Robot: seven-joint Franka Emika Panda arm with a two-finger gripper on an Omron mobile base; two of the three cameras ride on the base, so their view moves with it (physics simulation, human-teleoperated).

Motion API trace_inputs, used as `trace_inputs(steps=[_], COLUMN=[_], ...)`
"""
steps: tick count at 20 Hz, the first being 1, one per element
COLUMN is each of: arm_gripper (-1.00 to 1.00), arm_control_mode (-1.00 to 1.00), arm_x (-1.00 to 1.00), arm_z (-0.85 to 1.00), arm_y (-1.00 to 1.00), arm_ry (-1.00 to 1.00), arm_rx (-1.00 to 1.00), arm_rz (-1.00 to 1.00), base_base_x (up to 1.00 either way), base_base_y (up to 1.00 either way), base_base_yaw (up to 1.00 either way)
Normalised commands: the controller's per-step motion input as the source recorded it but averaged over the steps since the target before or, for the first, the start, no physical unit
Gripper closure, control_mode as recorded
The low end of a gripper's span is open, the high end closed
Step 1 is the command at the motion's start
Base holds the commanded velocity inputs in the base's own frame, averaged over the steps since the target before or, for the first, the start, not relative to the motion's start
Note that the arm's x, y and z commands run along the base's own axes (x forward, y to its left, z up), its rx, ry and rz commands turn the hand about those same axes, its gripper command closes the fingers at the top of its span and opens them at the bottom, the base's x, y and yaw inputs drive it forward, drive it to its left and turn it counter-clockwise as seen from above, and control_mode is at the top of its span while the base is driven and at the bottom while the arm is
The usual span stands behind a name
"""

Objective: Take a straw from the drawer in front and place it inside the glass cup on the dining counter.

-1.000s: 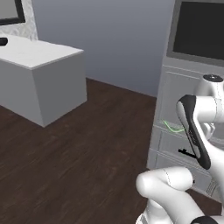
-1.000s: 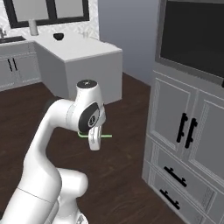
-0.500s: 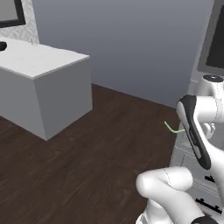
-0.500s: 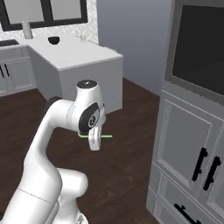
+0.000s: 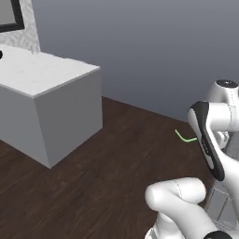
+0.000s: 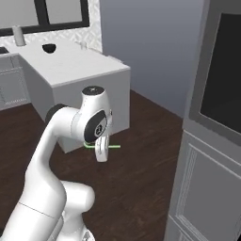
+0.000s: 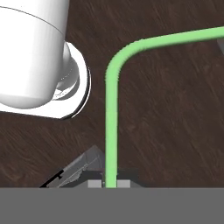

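My gripper (image 6: 101, 151) is shut on the thin light-green straw (image 6: 113, 146) and holds it level above the dark wood floor. In the hand view the straw (image 7: 111, 109) rises from between my fingertips (image 7: 110, 183) and bends off to the right. From the left base view its bent end (image 5: 184, 137) pokes out left of my arm. The dining counter (image 6: 80, 66) with its white marble top stands ahead to the left. A small clear thing near its far edge (image 6: 84, 45) may be the glass cup. Part of a grey drawer (image 7: 72, 170) with a black bar shows below the hand.
A dark round bowl (image 6: 48, 47) sits on the counter top. At the right stands a tall grey cabinet (image 6: 202, 188) with a dark oven panel (image 6: 223, 94). Open dark wood floor (image 5: 107, 154) lies between me and the counter. A white cylinder (image 6: 19, 35) stands by the window.
The cabinet has slid right in both base views: the camera has moved toward the counter. The gripper still holds the straw the same way.
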Motion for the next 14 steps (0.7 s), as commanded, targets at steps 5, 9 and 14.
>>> trace_inputs(steps=[5, 9, 14], arm_gripper=[1.00, 1.00, 1.00], arm_control_mode=[1.00, 1.00, 1.00], arm_x=[0.00, 0.00, 0.00], arm_z=[0.00, 0.00, 0.00], arm_y=[0.00, 0.00, 0.00], arm_ry=[0.00, 0.00, 0.00], arm_rx=[0.00, 0.00, 0.00], arm_rz=[0.00, 0.00, 0.00], base_base_x=[1.00, 1.00, 1.00], base_base_y=[0.00, 0.00, 0.00], base_base_yaw=[-0.05, -0.06, -0.06])
